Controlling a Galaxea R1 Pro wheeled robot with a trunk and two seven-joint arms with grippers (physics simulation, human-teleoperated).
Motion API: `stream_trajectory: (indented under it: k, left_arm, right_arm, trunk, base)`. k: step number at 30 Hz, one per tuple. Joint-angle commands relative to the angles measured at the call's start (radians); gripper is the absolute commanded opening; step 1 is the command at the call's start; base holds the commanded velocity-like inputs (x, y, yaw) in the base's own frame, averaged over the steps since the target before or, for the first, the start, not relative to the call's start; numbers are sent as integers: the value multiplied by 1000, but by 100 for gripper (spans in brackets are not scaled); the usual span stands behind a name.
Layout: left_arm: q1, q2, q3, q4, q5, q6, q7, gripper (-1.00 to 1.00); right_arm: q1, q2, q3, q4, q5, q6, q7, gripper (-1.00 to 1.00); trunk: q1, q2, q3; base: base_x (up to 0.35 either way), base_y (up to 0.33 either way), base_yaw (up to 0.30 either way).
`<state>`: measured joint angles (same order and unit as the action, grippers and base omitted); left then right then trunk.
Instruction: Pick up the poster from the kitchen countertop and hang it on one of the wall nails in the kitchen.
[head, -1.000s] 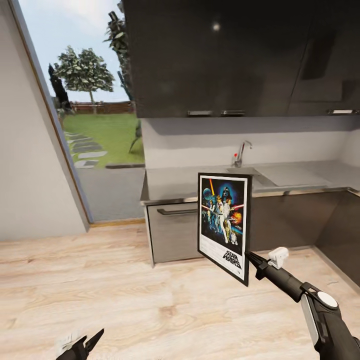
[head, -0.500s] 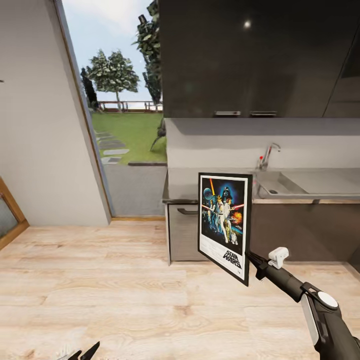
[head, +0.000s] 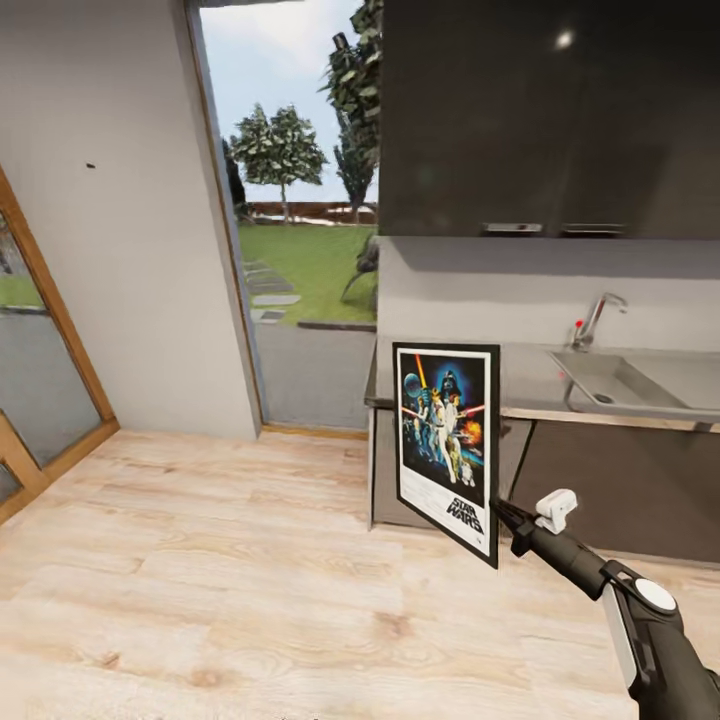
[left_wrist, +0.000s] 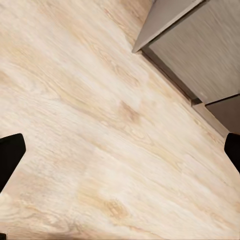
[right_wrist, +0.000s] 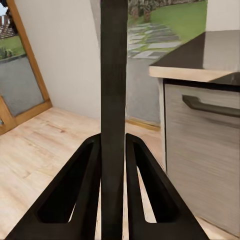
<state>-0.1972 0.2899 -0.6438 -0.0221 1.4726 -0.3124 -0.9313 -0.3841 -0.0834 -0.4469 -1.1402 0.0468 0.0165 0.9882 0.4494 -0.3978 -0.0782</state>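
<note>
1. Far left, head view: wood-framed glass door (head: 30, 370) set in the plain light-grey wall (head: 140, 280).
2. On that wall, high up: 1 tiny dark nail head (head: 91, 166), a mere dot. Looks like the hang target. Well apart from the poster.
3. Next right: tall open doorway (head: 300, 250) onto lawn and trees.
4. Floor is pale wood planks (head: 200, 560). Left wrist view looks down on it, with a cabinet corner (left_wrist: 200, 55) at the edge. The left gripper (left_wrist: 120, 155) has its 2 dark fingertips at opposite edges of the picture, spread wide, nothing between them.
5. Centre: upright rectangular Star Wars poster with thin black frame and white border (head: 446, 448), held upright in the air, face toward the camera, in front of the cabinet end and off the worktop.
6. The right gripper (head: 503, 519) grips it at the lower right edge. Right wrist view: poster seen edge-on as a dark vertical strip (right_wrist: 113, 100) with both fingers (right_wrist: 85, 190) pressed against it, 1 per side. Clamped firmly, by the look of it.
7. Right: long pale grey metal-look countertop (head: 530, 385) over dark cabinet fronts, with sink (head: 640, 385) and tap (head: 592, 322); dark glossy wall cabinets (head: 550, 110) above.
8. Status, my read: pickup done, poster off the counter. Left to do: carry it across to the nail, raise it to nail height, hook it on, release.
</note>
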Motion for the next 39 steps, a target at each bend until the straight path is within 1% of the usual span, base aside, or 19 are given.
stream_trajectory:
  k: [1,6,19,25,28,29,30,31,32,36,39]
  left_arm:
    - [-1,0,-8,0,6,-5,-1,100]
    - [1,1,-6,-1,7,-5,-1,100]
    - [1,2,-5,-2,8,-5,-1,100]
    - [1,2,-6,-6,6,-14,13,100]
    - [1,5,-10,-27,5,-19,72,100]
    - [1,8,-11,-67,4,-20,163,100]
    - [1,9,-10,-84,4,-21,200,100]
    - [1,10,-10,-123,4,-21,275,100]
    - [1,12,-9,-158,3,-21,334,100]
    - [1,14,-8,-211,2,-23,415,100]
    - [1,21,-8,-224,2,-22,433,100]
  right_arm:
    - [-1,1,-3,-2,5,5,9,-100]
    - [-1,2,-3,-2,13,5,10,-100]
    - [-1,2,-3,-3,15,7,10,-100]
    - [-1,2,-3,-3,16,7,10,-100]
    - [-1,2,-3,-4,16,7,10,-100]
    - [-1,2,-3,-4,18,7,10,-100]
    - [-1,2,-2,-4,19,7,10,-100]
    - [-1,3,-2,-4,24,7,10,-100]
    - [-1,3,-2,-4,29,7,10,-100]
    - [-1,3,-1,-4,34,6,10,-100]
    - [-1,4,-1,-4,35,5,10,-100]
  trunk:
    - [1,-2,-2]
    - [1,-2,-2]
    - [1,-2,-2]
    - [1,-2,-2]
    - [1,-2,-2]
    - [1,-2,-2]
    - [1,-2,-2]
    - [1,-2,-2]
    - [1,-2,-2]
    - [1,-2,-2]
    - [1,-2,-2]
  base:
    - [22,0,281]
    - [180,35,254]
    - [310,167,31]
    - [166,109,227]
    - [34,22,273]
    - [14,9,280]
    - [11,7,281]
    - [7,5,282]
    - [5,3,283]
    - [2,2,284]
    - [1,0,285]
